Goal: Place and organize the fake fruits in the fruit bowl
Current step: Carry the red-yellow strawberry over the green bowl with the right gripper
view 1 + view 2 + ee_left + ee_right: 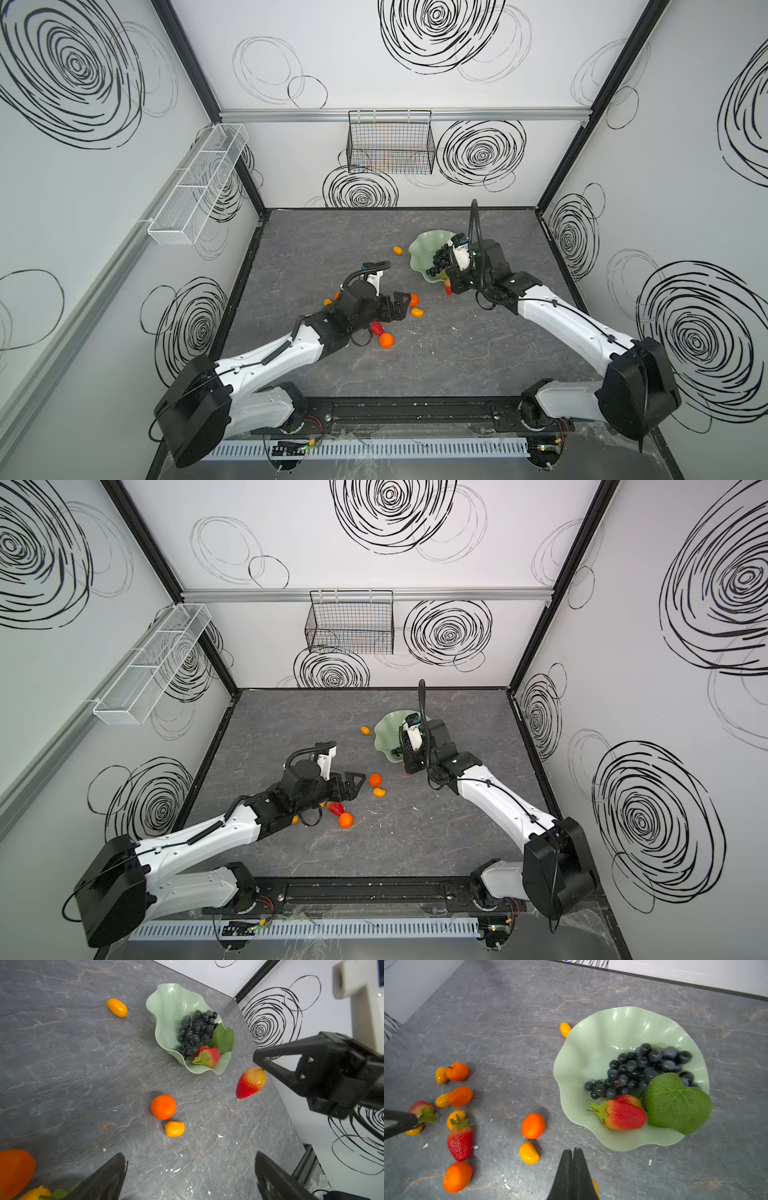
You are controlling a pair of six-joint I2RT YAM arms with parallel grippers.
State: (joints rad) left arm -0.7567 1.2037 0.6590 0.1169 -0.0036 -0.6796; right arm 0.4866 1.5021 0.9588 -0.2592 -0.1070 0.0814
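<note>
The pale green fruit bowl (422,249) (591,1053) holds the dark grape bunch (643,1068) (197,1030) and one strawberry (625,1114). My right gripper (573,1150) (255,1057) is shut, low beside the bowl's near rim. Another strawberry (250,1082) (448,289) hangs from its fingertips, off the table. My left gripper (191,1160) (406,306) is open and empty. Just ahead of it on the table lie a tangerine (414,299) (163,1107) and a kumquat (417,312) (174,1128). A second kumquat (397,250) sits left of the bowl.
More loose fruits lie under and beside the left arm: a strawberry (459,1142), a tangerine (386,340) and several others (454,1095). A black wire basket (390,143) hangs on the back wall and a white mesh basket (195,187) on the left wall.
</note>
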